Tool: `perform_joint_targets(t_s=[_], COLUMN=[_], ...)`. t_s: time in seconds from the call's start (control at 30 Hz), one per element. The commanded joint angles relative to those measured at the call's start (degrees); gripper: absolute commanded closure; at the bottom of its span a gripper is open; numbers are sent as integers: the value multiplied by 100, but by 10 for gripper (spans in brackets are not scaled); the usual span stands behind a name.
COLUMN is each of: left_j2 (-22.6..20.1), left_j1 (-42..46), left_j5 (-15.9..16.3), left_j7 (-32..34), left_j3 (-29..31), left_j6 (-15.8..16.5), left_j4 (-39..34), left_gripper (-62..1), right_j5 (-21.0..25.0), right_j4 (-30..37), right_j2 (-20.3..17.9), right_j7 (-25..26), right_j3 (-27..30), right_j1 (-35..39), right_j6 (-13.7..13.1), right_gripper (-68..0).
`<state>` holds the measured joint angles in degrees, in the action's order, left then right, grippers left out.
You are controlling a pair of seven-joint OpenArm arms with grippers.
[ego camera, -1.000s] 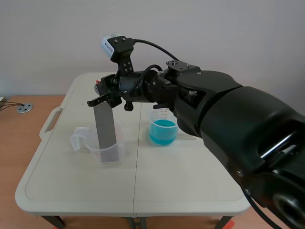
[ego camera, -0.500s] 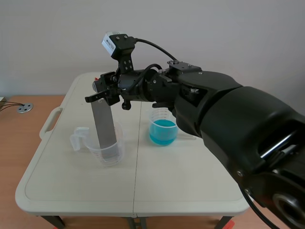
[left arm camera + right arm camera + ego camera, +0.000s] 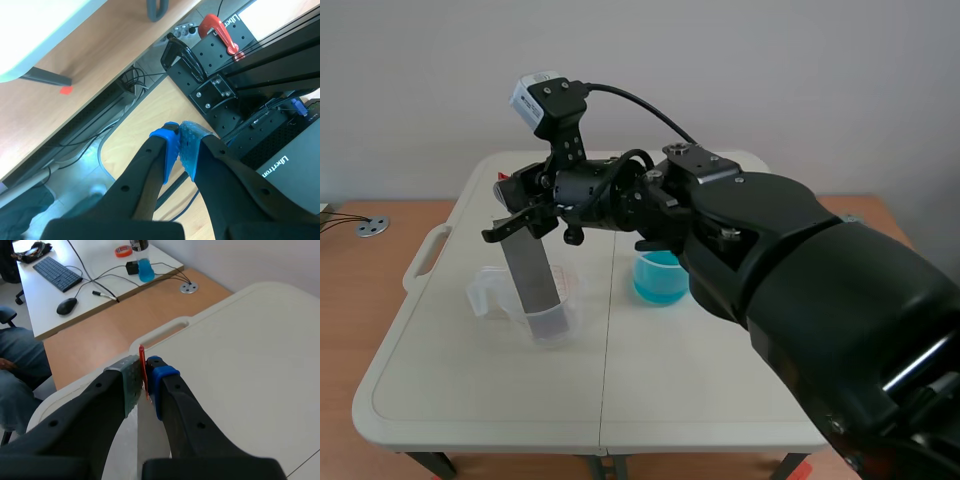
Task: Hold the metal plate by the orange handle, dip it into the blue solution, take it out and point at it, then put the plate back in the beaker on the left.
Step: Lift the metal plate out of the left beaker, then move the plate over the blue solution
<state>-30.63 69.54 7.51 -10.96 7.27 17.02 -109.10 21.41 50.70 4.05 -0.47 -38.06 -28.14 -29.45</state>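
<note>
With the right pincer [image 3: 145, 374] clenched on the orange handle [image 3: 142, 357], the tilted metal plate [image 3: 531, 272] below could lever the beaker [image 3: 569, 302] over.

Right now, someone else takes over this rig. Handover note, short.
Right gripper: shut on the orange handle, above the clear beaker.
Left gripper: shut on nothing, off the table, aimed at the floor.
Metal plate: tilted, lower end inside the clear beaker.
Blue solution: in its beaker at mid-table, nothing in it.
Done: cannot tell from this moment whether the dip and the pointing have happened.
Left: if they have, release the plate; if not, lift it and dip.
</note>
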Motion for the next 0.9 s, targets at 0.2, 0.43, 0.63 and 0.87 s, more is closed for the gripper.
perform_joint_targets(t_s=[0.2, 0.43, 0.63, 0.87], left_j2=[-2, -2, -2, -2], left_j1=[13, 9, -17, -17], left_j5=[35, 35, 35, 35], left_j7=[39, 42, 44, 46], left_j3=[-7, -7, -7, -9], left_j6=[31, 31, 33, 33], left_j4=[-33, -33, -33, -33], left_gripper=[-23, -23, -23, -23], right_j5=[11, -474, -859, -1373], right_j4=[791, 1279, 1808, 2551], right_j2=[-199, -201, -203, -199], right_j7=[146, 127, 120, 39], right_j3=[17, 17, 28, 197], right_j1=[190, 476, 732, 1128], right_j6=[-20, -17, -13, 35], right_gripper=[-14, -14, -15, -15])
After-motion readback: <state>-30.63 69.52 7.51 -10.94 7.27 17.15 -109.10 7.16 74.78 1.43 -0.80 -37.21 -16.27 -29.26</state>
